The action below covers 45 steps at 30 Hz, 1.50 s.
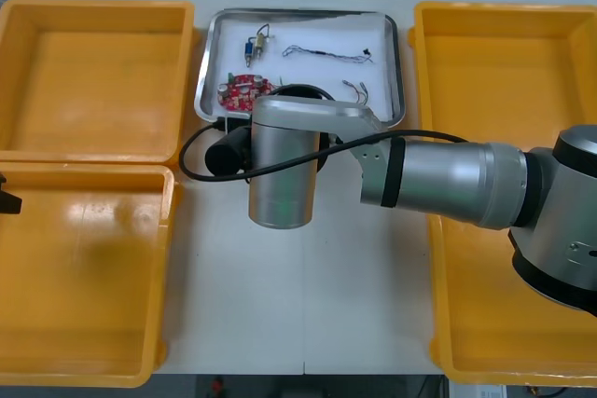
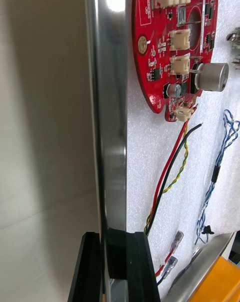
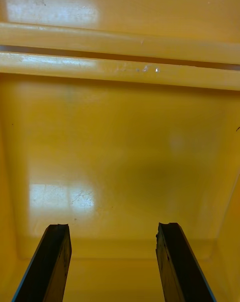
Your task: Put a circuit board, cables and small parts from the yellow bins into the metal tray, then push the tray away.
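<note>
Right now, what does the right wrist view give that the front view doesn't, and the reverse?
Right wrist view: the right end effector, black fingers shut on the rim of the shiny metal tray; connectors on the round red circuit board.
Front view: four yellow plastic bins flanking the tray, and the right arm covering that grip.
Both: the board, the twisted blue and white cable and the red and yellow cable on the tray's white lining.
The left end effector hangs open over one bin.
</note>
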Available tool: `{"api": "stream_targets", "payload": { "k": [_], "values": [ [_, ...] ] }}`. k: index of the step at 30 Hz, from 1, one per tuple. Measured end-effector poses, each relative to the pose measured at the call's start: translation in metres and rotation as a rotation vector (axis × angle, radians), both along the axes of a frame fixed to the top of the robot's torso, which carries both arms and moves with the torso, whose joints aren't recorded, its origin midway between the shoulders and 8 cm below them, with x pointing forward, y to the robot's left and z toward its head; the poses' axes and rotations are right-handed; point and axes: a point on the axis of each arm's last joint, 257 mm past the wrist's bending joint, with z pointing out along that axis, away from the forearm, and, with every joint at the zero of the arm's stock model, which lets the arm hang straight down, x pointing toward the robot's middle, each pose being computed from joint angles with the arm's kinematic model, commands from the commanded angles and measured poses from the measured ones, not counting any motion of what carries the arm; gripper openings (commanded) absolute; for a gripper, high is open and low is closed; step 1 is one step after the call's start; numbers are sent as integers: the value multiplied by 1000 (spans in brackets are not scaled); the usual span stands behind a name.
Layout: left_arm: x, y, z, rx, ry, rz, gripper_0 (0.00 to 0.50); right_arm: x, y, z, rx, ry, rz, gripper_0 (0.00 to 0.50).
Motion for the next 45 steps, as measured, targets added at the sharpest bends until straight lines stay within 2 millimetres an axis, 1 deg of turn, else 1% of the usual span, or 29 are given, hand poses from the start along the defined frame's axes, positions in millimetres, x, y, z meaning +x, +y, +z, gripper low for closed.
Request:
{"api": "stream_targets", "payload": {
  "k": [7,14,21,31,32,33,34,35,36,37,38,39,45],
  "values": [
    [0,0,0,0,0,0,500,22,9,7,55,-17,14,0],
    [0,0,0,0,0,0,500,36,7,12,36,-34,25,0],
    [0,0,0,0,0,0,500,50,7,9,26,-41,59,0],
    [0,0,0,0,0,0,500,54,9,8,25,-42,61,0],
    [0,0,0,0,0,0,500,54,8,8,24,-42,61,70],
    [0,0,0,0,0,0,500,54,8,8,21,-42,62,163],
    [0,0,0,0,0,0,500,54,8,7,17,-41,64,334],
    [0,0,0,0,0,0,500,54,8,7,10,-41,67,334],
    [0,0,0,0,0,0,500,54,8,7,3,-41,71,428],
    [0,0,0,0,0,0,500,54,8,7,-1,-40,74,448],
    [0,0,0,0,0,0,500,54,8,7,-1,-40,74,448],
    [0,0,0,0,0,0,500,54,8,7,-1,-40,74,500],
    [0,0,0,0,0,0,500,52,4,14,18,-29,22,500]
  ]
}}
